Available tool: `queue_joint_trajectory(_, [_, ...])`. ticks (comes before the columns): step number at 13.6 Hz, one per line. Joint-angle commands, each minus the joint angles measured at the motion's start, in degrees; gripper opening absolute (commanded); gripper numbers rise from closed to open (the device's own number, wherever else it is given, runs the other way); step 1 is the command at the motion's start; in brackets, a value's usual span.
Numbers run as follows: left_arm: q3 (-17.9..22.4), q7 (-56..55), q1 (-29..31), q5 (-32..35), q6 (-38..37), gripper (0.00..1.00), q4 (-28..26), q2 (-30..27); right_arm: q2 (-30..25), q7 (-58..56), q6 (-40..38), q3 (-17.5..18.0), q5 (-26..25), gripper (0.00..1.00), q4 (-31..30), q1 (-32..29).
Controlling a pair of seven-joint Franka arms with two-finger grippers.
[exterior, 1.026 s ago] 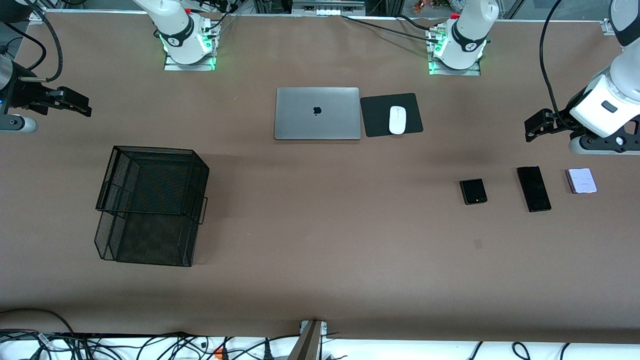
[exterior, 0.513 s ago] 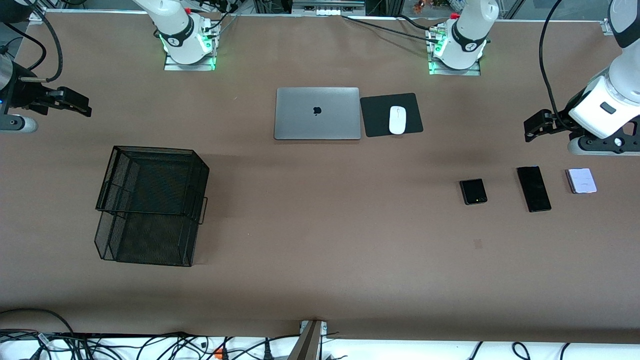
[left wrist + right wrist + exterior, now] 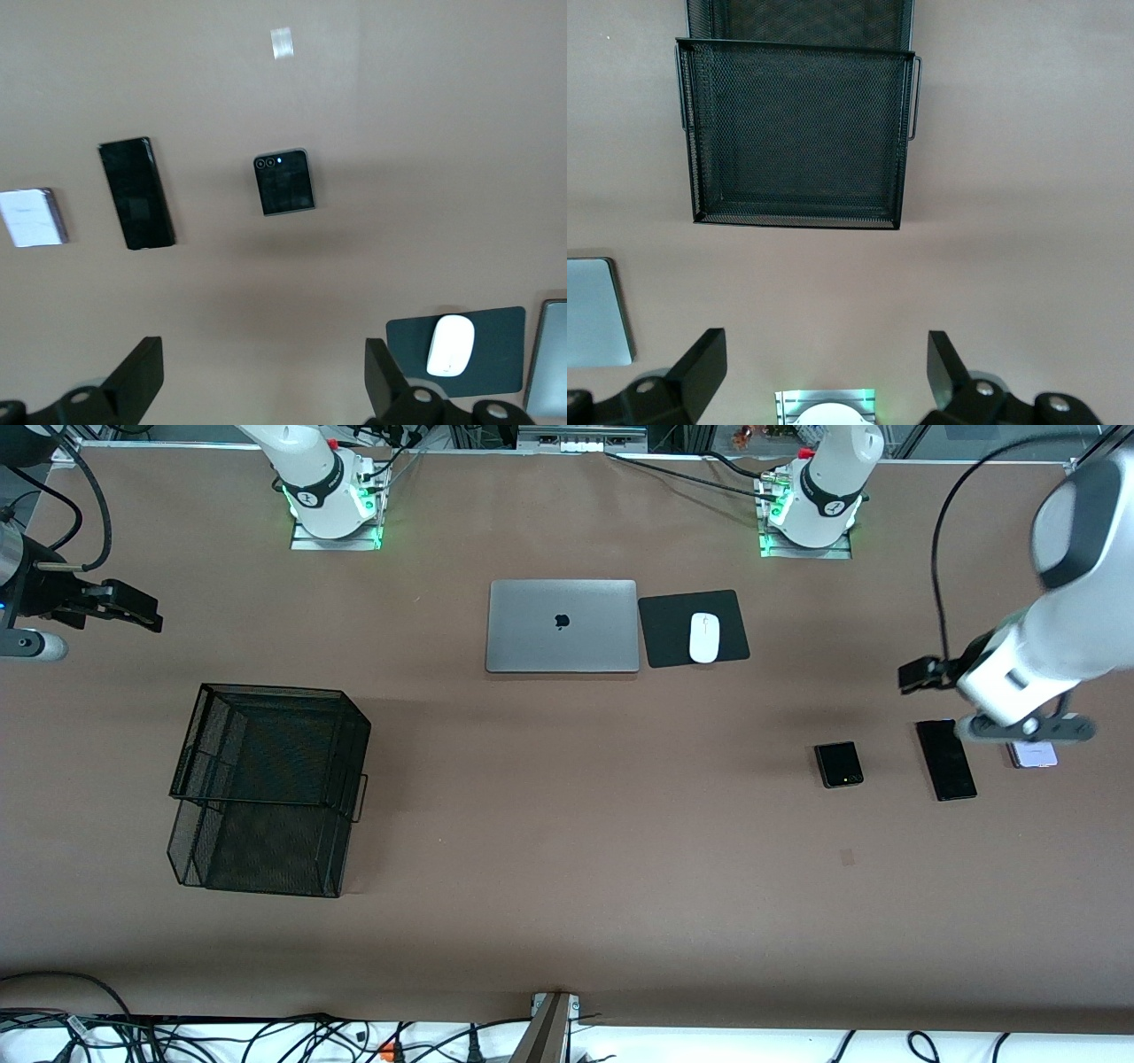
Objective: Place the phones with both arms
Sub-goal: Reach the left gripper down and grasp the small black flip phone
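Note:
Three phones lie in a row toward the left arm's end of the table: a small squarish black one (image 3: 838,764) (image 3: 284,181), a long slim black slab (image 3: 945,760) (image 3: 135,192), and a pale lavender one (image 3: 1033,755) (image 3: 34,217) that the left arm's wrist partly covers in the front view. My left gripper (image 3: 917,675) (image 3: 263,359) hangs open over bare table beside the long slab, with nothing between its fingers. My right gripper (image 3: 142,611) (image 3: 826,350) waits open and empty over the right arm's end of the table.
A black wire-mesh stacked tray (image 3: 266,788) (image 3: 797,133) stands toward the right arm's end. A closed silver laptop (image 3: 562,625) lies mid-table beside a white mouse (image 3: 703,638) (image 3: 450,345) on a black pad (image 3: 664,633).
The left arm has swung toward the phones, and its wrist now covers part of the lavender phone. The right arm has not moved. Both grippers stay open.

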Motion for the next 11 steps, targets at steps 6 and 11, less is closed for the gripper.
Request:
queue_joint_trajectory(6, [-0.2, -0.1, 1.6, -0.8, 32.0, 1.0, -17.7, 6.6, -0.6, -0.3, -0.3, 0.3, 0.8, 1.0, -0.3, -0.7])
queue_joint_trajectory(11, [-0.2, -0.1, 3.0, -0.8, 46.3, 1.0, -25.0, 11.5, -0.5, -0.3, -0.4, 0.4, 0.8, 1.0, -0.4, -0.7])
